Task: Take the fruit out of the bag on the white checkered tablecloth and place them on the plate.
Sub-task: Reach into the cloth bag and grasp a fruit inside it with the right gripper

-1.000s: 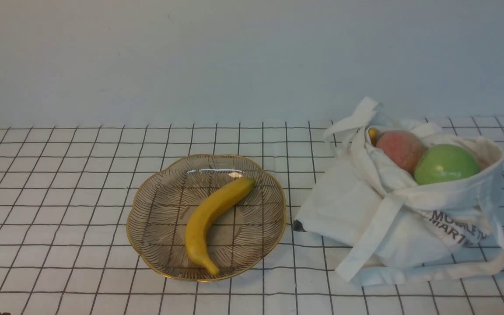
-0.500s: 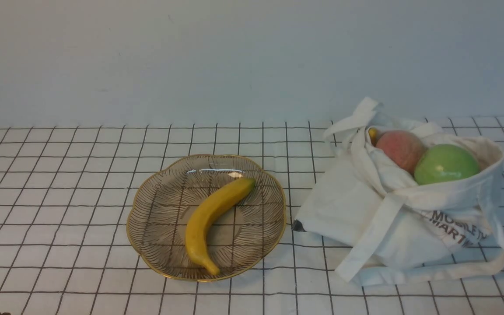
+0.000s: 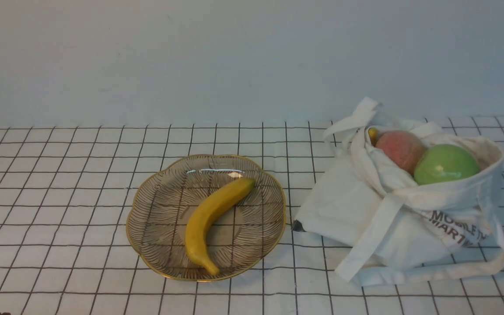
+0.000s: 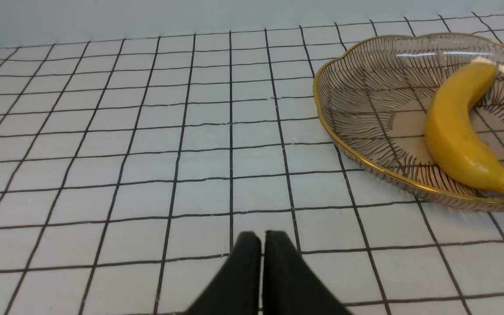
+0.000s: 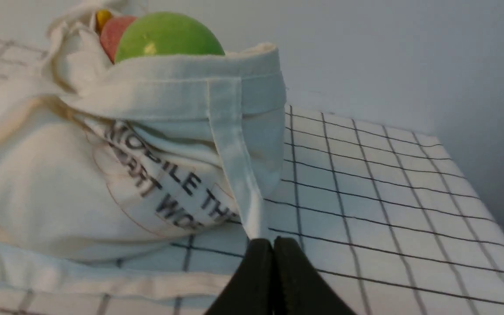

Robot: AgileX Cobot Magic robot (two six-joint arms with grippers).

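Left gripper (image 4: 260, 238): fingers pressed together, empty; low over the white checkered tablecloth (image 4: 147, 131) by the front edge, near the plate.
Right gripper (image 5: 273, 243): fingers pressed together, empty; beside a bag strap (image 5: 234, 175), contact not discernible.
Plate (image 3: 155, 210): mid-counter, holding only a banana (image 3: 210, 214).
Bag (image 3: 357, 205): toward the right edge, mouth open.
Fruit: green apple (image 3: 446, 164), peach (image 3: 400, 148) and a sliver of orange-yellow fruit (image 3: 372, 135), all inside the bag.
Change: none in the objects over the last second; the right gripper is moving and has turned a little.
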